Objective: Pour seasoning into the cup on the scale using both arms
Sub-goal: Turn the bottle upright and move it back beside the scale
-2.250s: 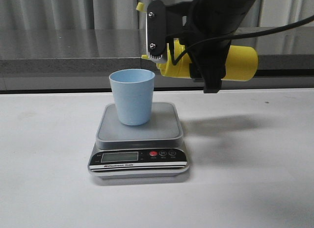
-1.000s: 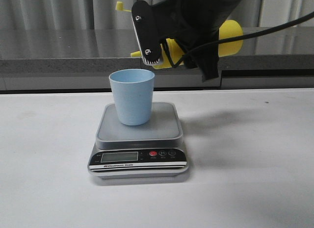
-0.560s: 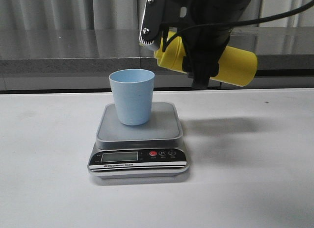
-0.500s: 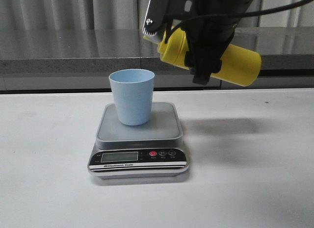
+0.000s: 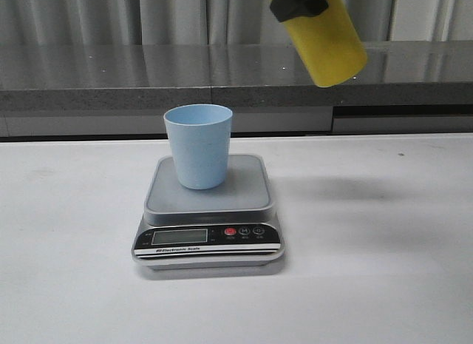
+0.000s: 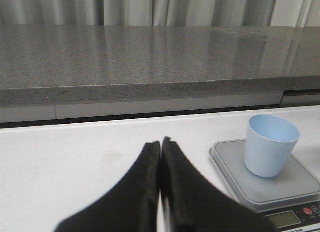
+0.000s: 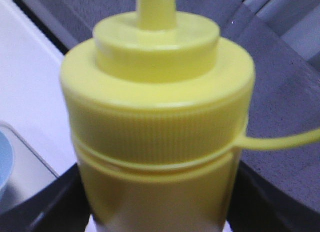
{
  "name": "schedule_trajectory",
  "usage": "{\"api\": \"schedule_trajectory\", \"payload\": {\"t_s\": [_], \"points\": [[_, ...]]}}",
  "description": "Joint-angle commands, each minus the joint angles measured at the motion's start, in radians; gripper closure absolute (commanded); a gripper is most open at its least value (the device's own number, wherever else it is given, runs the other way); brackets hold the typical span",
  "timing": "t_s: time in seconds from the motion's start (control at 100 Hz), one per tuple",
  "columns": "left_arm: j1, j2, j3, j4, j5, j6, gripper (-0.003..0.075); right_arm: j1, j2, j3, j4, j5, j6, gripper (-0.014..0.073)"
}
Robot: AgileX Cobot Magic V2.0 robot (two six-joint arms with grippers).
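Swung up and nearly upright since a moment ago: seasoning (image 5: 325, 41) high right of cup (image 5: 198, 146), which sits on scale (image 5: 209, 218). Clamped in right gripper (image 7: 150, 212) round the soft, light, squeezable body, so best held mid-body. Left gripper (image 6: 160, 147) pressed together, idle near the scale.

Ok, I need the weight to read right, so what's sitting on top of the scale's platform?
Only the light blue cup stands upright on the scale, toward its back left. The yellow bottle hangs high to the right, off the platform. The cup's inside is only partly visible.
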Motion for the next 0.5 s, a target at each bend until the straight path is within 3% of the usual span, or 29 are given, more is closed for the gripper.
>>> {"api": "schedule_trajectory", "payload": {"t_s": [0.0,0.2,0.49], "points": [[0.003,0.006,-0.030,-0.011,-0.079,-0.007,0.0740,-0.038,-0.065,0.025,0.101,-0.190,0.000,0.0361],[0.003,0.006,-0.030,-0.011,-0.079,-0.007,0.0740,-0.101,-0.076,0.180,0.312,-0.422,-0.059,0.0361],[0.003,0.006,-0.030,-0.011,-0.079,-0.007,0.0740,-0.110,-0.072,0.398,0.547,-0.710,-0.205,0.0361]]}}
